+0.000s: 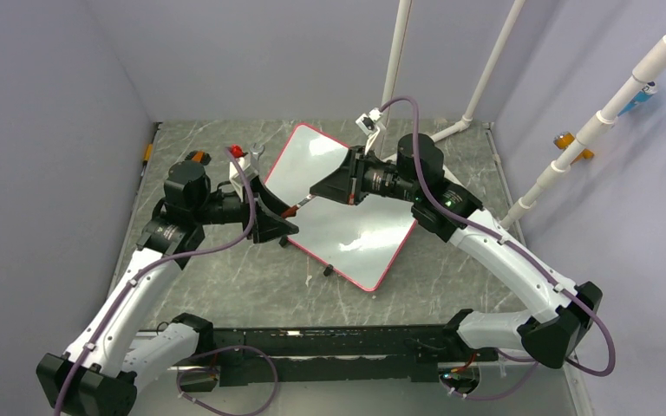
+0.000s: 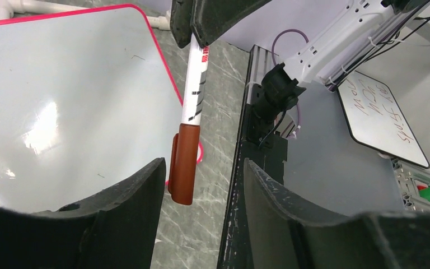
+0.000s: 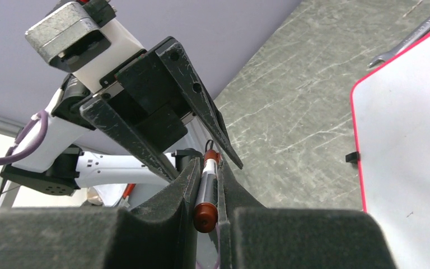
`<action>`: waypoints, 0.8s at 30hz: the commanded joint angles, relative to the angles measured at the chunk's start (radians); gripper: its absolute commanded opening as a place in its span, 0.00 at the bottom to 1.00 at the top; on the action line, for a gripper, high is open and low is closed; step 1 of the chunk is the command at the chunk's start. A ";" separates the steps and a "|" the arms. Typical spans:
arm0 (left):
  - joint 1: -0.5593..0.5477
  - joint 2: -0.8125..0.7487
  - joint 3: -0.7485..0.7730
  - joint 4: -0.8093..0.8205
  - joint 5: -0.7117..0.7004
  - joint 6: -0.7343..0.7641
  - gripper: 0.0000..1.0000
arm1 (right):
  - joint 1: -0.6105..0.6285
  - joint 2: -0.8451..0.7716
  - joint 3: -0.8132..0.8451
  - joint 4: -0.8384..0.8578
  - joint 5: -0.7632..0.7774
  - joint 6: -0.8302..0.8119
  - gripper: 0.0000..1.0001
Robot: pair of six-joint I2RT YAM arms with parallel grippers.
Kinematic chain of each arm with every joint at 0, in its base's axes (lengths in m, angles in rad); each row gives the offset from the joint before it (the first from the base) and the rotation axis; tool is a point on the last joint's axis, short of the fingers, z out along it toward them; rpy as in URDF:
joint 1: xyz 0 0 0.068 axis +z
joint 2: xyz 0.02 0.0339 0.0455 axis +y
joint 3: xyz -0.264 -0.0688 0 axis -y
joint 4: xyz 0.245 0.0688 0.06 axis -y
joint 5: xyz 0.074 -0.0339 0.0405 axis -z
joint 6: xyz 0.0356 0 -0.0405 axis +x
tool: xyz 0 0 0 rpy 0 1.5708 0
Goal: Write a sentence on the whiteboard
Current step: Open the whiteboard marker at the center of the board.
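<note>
Whiteboard: large, glossy white, thin pink-red rim, rounded corners. Flat on the grey marbled table, turned cornerwise, mid-table and somewhat to the right. Surface white with glare and a few faint specks. Small black clips along the near-left edge.

Marker: white barrel with red and black print, dark red-brown cap with a pocket clip, cap on. Held in the air above the left edge of the whiteboard, between the two grippers.

Right gripper: reaching in from the right over the board, jaws closed tight on the marker barrel, cap end pointing toward the left arm.

Left gripper: reaching in from the left, jaws parted about halfway, one finger on each side of the marker cap with a gap on both sides. Nothing gripped.

Wrench: on the table at the far side, just beside the board's far-left edge.

White pipes: upright and slanted, far right.

Second small board: off the table, dark rim, dark-red handwriting, words not legible.
</note>
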 commanded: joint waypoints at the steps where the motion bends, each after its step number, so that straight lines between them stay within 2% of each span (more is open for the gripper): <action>1: 0.004 -0.001 0.006 0.060 0.039 -0.017 0.54 | -0.001 0.003 0.004 0.089 -0.049 0.034 0.00; 6: 0.004 0.002 0.004 0.088 0.059 -0.041 0.40 | -0.001 0.010 -0.011 0.114 -0.092 0.038 0.00; 11: 0.004 0.011 0.008 0.093 0.086 -0.053 0.33 | -0.001 0.016 -0.016 0.110 -0.114 0.022 0.00; 14: 0.004 0.010 0.010 0.076 0.078 -0.039 0.22 | -0.001 0.016 -0.021 0.110 -0.119 0.019 0.00; 17: 0.004 0.015 0.022 0.043 0.071 -0.014 0.02 | -0.001 0.016 -0.024 0.106 -0.127 0.010 0.00; 20: 0.004 0.013 0.036 -0.032 0.034 0.042 0.00 | -0.001 0.009 -0.025 0.069 -0.157 -0.033 0.00; 21: 0.004 0.009 0.037 -0.046 0.027 0.060 0.00 | 0.000 0.006 -0.022 0.041 -0.162 -0.058 0.04; 24: -0.006 0.000 0.031 -0.073 0.021 0.099 0.00 | -0.002 -0.002 -0.006 -0.039 -0.183 -0.135 0.48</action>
